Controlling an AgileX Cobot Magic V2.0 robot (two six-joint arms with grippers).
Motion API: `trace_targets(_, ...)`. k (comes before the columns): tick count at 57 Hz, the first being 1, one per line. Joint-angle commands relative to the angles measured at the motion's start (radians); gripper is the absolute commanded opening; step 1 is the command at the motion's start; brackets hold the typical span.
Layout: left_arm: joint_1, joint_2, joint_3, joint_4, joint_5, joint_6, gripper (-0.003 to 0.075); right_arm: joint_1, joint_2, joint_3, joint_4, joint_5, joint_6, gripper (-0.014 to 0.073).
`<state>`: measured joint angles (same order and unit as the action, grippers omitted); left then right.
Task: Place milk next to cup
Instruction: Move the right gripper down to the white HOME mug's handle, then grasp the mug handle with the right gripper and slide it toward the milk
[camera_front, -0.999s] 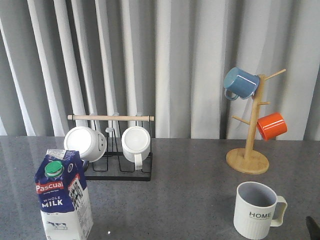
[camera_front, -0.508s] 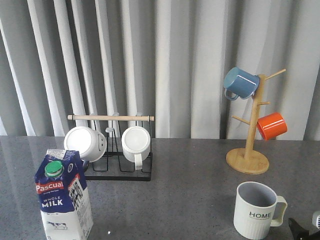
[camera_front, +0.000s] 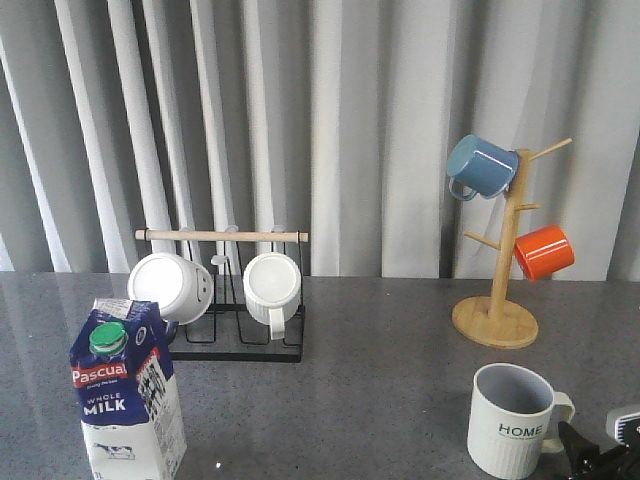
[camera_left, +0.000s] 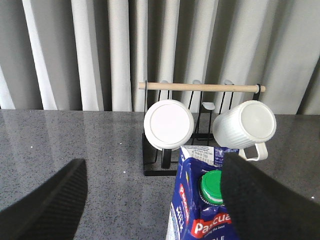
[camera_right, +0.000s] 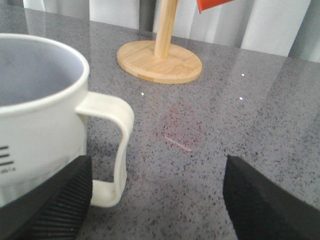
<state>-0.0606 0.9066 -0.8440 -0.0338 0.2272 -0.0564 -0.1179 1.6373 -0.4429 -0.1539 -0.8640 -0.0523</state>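
The right gripper (camera_front: 590, 462) has crept further in from the bottom right corner since a sec ago — it's now just beside the cup (camera_front: 512, 420), close by the handle, where before only a dark tip showed at the frame edge. Nothing else has shifted.

In the right wrist view its fingers (camera_right: 50, 210) are spread wide apart, gripping nothing, w/ the cup's handle (camera_right: 112, 150) sitting near one finger and bare grey table (camera_right: 210, 125) between them. The cup stands upright, "HOME" facing front, grey inside.

The milk (camera_front: 125, 395) is way over on the other side, front left of the table, upright, green cap toward the camera — well apart from the cup. The left gripper (camera_left: 155, 200) shows only in its own wrist cam: fingers parted, the carton (camera_left: 202, 200) out beyond them, not clamped as far as I can see.

Behind the milk there's a black rack (camera_front: 235, 310) w/ a wooden bar and two white mugs (camera_front: 272, 285) on their sides. Back right, a wooden mug tree (camera_front: 497, 260) carries a blue mug (camera_front: 478, 166) and an orange mug (camera_front: 545, 251).
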Motion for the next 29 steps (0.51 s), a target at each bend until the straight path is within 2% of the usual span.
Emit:
trace_targets(1,-0.005,-0.001,-0.033,-0.009,-0.071,-0.011,0.0520,-0.007,-0.028,-0.037,0.000,-0.085,0.010,0.0512)
trace_targets(29,-0.005,-0.001,-0.033,-0.009,-0.071,-0.011,0.0520,-0.007,0.065,-0.118,-0.024,-0.070,0.070,0.0507)
